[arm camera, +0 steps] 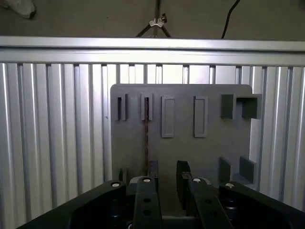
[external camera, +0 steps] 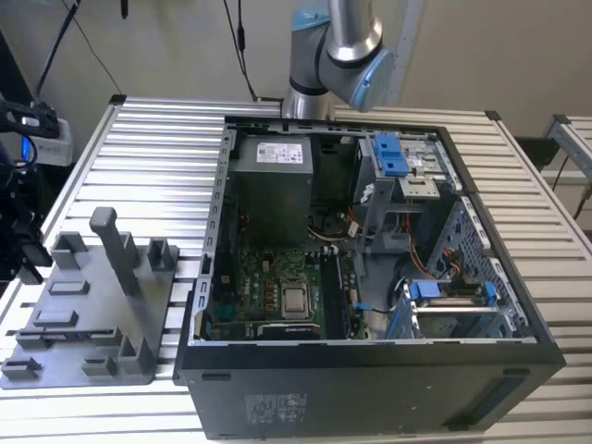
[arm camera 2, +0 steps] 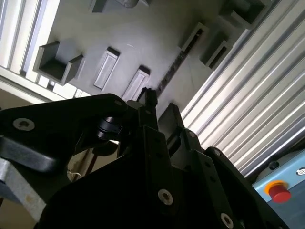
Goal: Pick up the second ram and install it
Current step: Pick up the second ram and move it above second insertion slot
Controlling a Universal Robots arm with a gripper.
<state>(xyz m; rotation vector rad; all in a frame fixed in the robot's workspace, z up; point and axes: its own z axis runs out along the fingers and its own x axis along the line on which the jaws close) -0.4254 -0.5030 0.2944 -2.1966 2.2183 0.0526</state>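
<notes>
Pincer [arm camera: 167, 177] open, fingers apart, nothing held, hanging over gray tray [arm camera: 209, 152] on slatted counter [arm camera: 57, 143]. 2nd ram [arm camera: 146, 136] stands on edge in a tray slot, ungripped.

Bright, even light glares off the table [external camera: 148, 139], while the gripper [arm camera: 167, 171] [arm camera 2: 161, 107] looks dark and shadowed in both wrist views.

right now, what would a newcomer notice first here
The open computer case sits in the middle of the slatted table in the exterior view, its green motherboard bare. In the first wrist view the gripper hangs with jaws apart over a grey tray, where the second ram stands on edge in a slot.
</notes>
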